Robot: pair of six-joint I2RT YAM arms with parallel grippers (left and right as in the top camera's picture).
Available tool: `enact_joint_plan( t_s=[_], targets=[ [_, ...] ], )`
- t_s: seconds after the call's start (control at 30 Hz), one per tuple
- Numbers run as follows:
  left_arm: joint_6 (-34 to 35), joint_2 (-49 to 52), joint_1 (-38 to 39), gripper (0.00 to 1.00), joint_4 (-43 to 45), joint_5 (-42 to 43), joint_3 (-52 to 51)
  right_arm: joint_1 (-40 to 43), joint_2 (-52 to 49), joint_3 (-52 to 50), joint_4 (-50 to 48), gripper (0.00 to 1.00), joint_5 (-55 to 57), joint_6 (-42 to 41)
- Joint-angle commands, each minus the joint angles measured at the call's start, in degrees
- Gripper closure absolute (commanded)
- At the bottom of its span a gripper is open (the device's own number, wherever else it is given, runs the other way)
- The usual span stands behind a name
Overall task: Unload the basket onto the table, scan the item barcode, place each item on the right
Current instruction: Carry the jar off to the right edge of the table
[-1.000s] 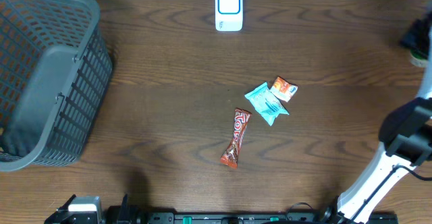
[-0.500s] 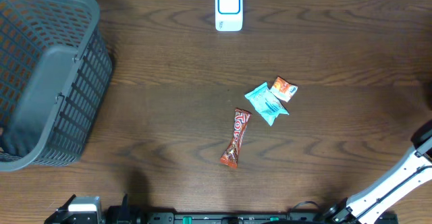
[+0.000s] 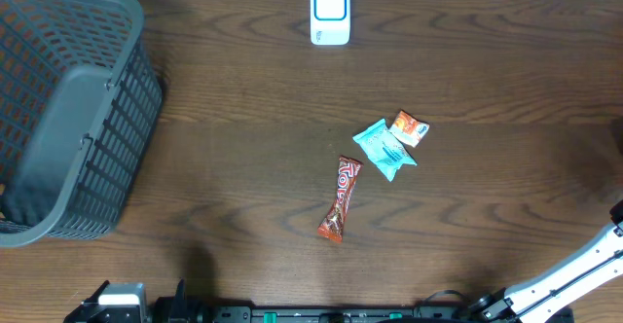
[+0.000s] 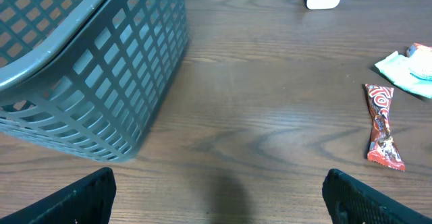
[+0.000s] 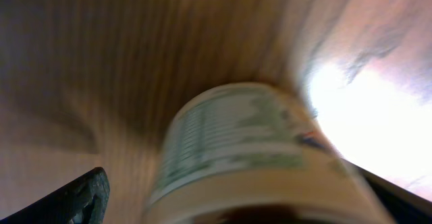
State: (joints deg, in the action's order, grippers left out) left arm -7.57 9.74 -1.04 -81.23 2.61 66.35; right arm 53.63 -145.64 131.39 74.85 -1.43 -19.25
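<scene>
A: Where's the item?
B: The bottle (image 5: 250, 150) fills the lower middle of the right wrist view, blurred. Overhead doesn't show it. The right end effector (image 5: 239, 196) straddles it, jaws wide, with a gap at the left finger, so I judge it isn't gripped.
A: The left one?
B: The left end effector (image 4: 219, 200) gapes on nothing.
A: How to do it well?
B: Keep the jaws open, back away from the bottle just set down, and leave it there. I can't make out the barcode.
A: Room?
B: Bare table (image 3: 243, 99) lies below the scanner. The candy bar (image 3: 339, 199), teal packet (image 3: 384, 150) and orange packet (image 3: 409, 127) lie right of centre, and the basket (image 3: 68, 109) fills the left. The scanner sits near the top edge.
</scene>
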Motion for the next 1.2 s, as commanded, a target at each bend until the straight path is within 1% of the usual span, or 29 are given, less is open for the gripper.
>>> enact_joint_plan(
  t_s=[0.0, 0.3, 0.47, 0.6, 0.7, 0.77, 0.9, 1.0, 1.07, 1.17],
  targets=[
    [-0.76, -0.26, -0.28, 0.02, -0.13, -0.7, 0.2, -1.66, 4.87, 0.94, 0.2, 0.01, -2.97, 0.68],
    [-0.76, -0.26, -0.28, 0.02, -0.13, -0.7, 0.2, -6.82, 19.87, 0.94, 2.1, 0.01, 0.17, -0.68],
    [-0.76, -0.26, -0.28, 0.02, -0.13, -0.7, 0.2, -11.19, 28.85, 0.94, 4.9, 0.01, 3.98, -4.44],
    [-0.76, -0.26, -0.28, 0.02, -0.13, -0.7, 0.2, -16.7, 34.27, 0.94, 9.44, 0.01, 1.66, -6.43],
    [-0.76, -0.26, -0.28, 0.02, -0.13, -0.7, 0.2, -23.41, 35.78, 0.94, 13.16, 0.01, -0.85, -6.19],
    [-0.76, -0.26, -0.28, 0.02, -0.13, -0.7, 0.2, -28.68, 35.63, 0.85, 15.98, 0.01, -3.34, -4.33],
    [-0.76, -0.26, -0.28, 0.02, -0.13, -0.7, 0.2, -39.74, 33.99, -0.13, 18.97, 0.01, -7.3, -0.66],
    [-0.76, -0.26, -0.28, 0.02, -0.13, -0.7, 0.2, -47.63, 32.15, -1.2, 21.24, 0.01, -7.65, -0.37],
    [-0.76, -0.26, -0.28, 0.02, -0.13, -0.7, 0.2, -53.27, 31.1, -2.86, 21.64, 0.01, -7.67, -0.44],
    [-0.76, -0.26, -0.28, 0.02, -0.13, -0.7, 0.2, -60.46, 30.53, -6.6, 19.43, 0.01, -6.45, -0.48]
  ],
)
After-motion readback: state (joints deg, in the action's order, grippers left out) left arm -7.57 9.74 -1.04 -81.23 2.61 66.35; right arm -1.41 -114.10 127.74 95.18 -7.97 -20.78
